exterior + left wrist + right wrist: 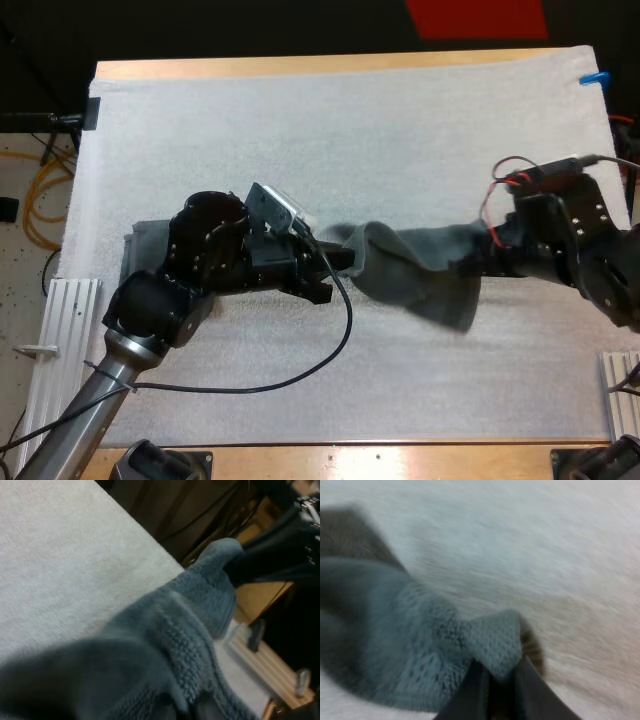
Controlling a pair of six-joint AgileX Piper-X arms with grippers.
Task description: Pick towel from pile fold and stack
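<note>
Gripping the towel [420, 270] at opposite ends, pinched tight in the left tool [340, 262] and the right tool [499, 670]. Slung over the mat [300, 120], long axis running straight from one tool to the other. Likely calls for bringing the ends together, then setting down on the stack [145, 240] beside the left arm.

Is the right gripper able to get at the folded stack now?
Probably not: the right gripper is shut on the towel, and the left arm lies over the folded stack.
</note>
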